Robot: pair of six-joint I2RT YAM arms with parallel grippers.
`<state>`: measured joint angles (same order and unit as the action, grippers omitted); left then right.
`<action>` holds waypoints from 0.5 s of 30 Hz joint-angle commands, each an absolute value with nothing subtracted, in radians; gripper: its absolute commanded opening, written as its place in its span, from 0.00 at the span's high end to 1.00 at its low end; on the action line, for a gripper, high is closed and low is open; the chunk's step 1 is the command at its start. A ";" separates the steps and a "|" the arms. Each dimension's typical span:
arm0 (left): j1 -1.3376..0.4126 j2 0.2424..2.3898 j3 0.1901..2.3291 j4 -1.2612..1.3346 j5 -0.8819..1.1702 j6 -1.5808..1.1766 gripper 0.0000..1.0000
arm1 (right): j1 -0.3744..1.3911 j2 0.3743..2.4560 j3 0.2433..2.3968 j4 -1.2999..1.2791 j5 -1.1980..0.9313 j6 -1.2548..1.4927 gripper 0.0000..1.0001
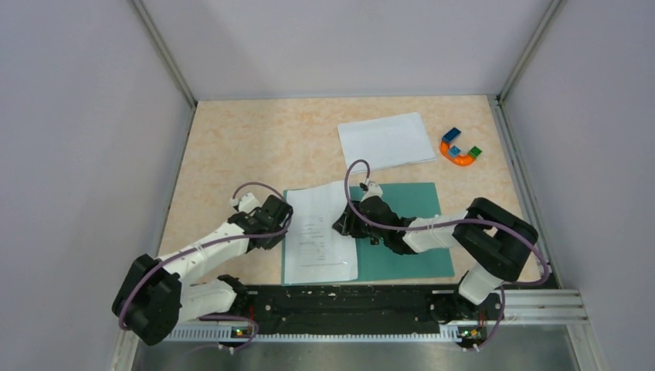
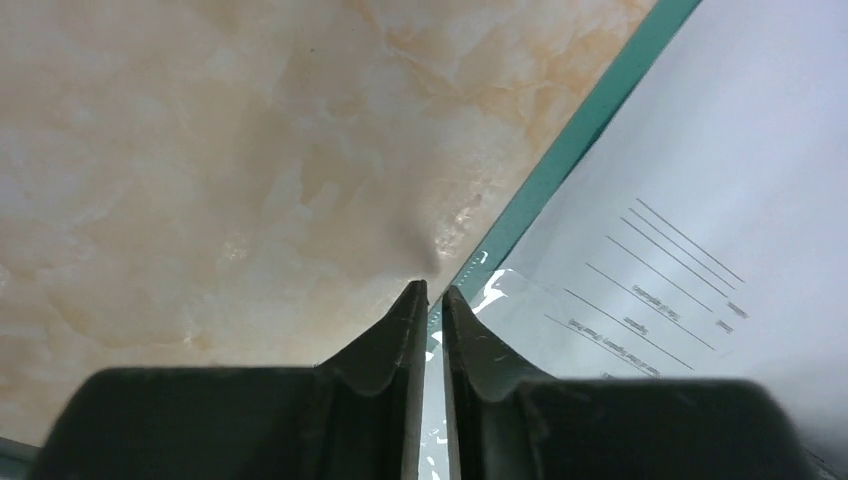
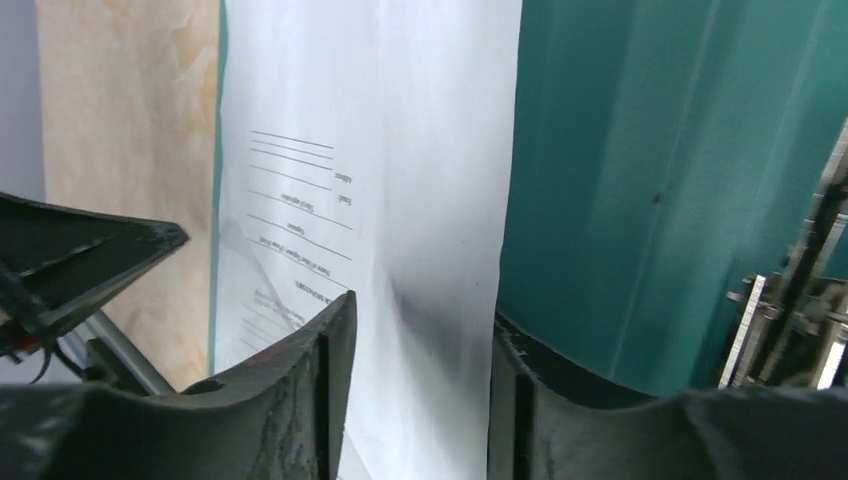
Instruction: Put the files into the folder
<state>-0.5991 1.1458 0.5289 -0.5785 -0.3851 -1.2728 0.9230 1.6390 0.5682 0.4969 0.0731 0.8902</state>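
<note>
Right hand hovers half-open above the printed sheet on the folder, left hand, barely parted, guarding its edge.

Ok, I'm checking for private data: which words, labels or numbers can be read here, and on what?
Printed sheet: lines of dark print, too small and blurred to read in any view.
Second sheet: no print visible.
Folder, horseshoe toy: no readable marks.
</note>
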 commanded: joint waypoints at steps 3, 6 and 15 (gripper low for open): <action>-0.604 1.059 0.646 -0.645 -0.425 -1.128 0.76 | 0.937 1.516 0.663 0.219 0.204 0.810 0.47; -0.603 1.041 0.675 -0.604 -0.382 -1.055 0.68 | 0.935 1.452 0.683 0.095 0.274 0.779 0.41; -0.608 1.174 0.727 -0.305 -0.023 -0.874 0.60 | 0.930 1.281 0.705 -0.179 0.430 0.725 0.47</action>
